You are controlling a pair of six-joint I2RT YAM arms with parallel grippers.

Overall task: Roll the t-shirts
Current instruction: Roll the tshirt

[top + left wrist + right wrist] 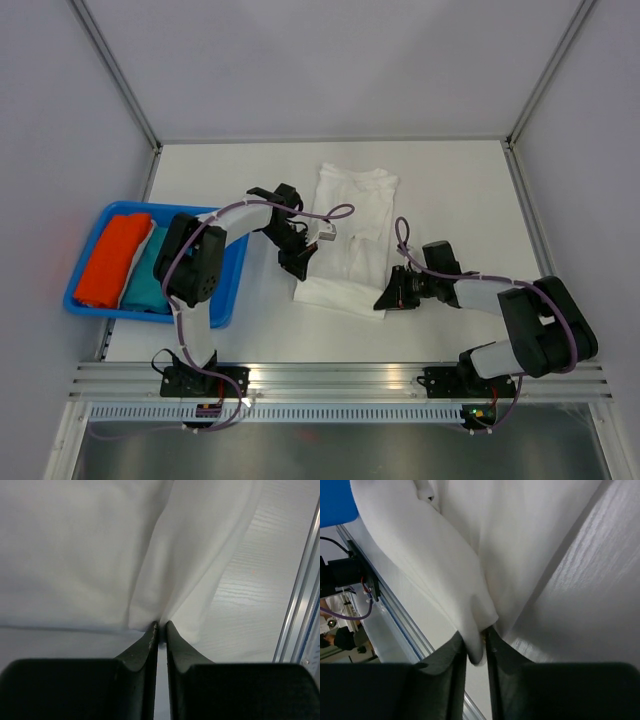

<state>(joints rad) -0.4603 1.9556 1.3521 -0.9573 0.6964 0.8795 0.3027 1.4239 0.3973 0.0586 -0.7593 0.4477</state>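
Note:
A white t-shirt (347,235) lies folded lengthwise in the middle of the table, collar end far, hem end near. Its chest print is hidden. My left gripper (298,268) is shut on the shirt's near left corner; in the left wrist view the cloth (150,555) bunches into the closed tips of the gripper (161,626). My right gripper (385,299) is shut on the near right corner; in the right wrist view a fold of cloth (450,570) hangs between the fingers of the gripper (477,645). The near hem is lifted and creased.
A blue tray (234,278) at the left holds a rolled orange shirt (112,258) and a rolled teal shirt (146,270). Aluminium rails (340,380) run along the table's near edge. Grey walls enclose the white table (220,180).

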